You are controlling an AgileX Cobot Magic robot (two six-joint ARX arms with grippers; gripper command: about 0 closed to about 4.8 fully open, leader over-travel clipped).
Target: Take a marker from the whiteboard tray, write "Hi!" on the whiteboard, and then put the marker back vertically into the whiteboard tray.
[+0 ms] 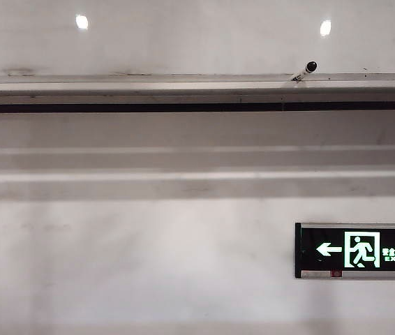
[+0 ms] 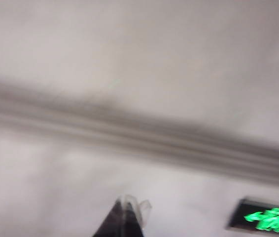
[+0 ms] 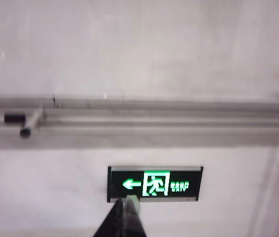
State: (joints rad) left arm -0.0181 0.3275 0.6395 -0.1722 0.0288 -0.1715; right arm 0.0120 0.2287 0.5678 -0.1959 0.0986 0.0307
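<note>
While the marker (image 1: 305, 70) lies tilted on the whiteboard tray (image 1: 148, 79) at about one o'clock in the exterior view, nothing is done: the whiteboard (image 1: 197, 35) is blank. My right gripper (image 3: 128, 201) and my left gripper (image 2: 129, 203) show closed, empty tips. Left view is blurred.

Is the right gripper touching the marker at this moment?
Apart. In the right wrist view the right gripper, fingers together, sits in front of the exit sign, with bare wall separating it from the marker lying on the whiteboard tray.
</note>
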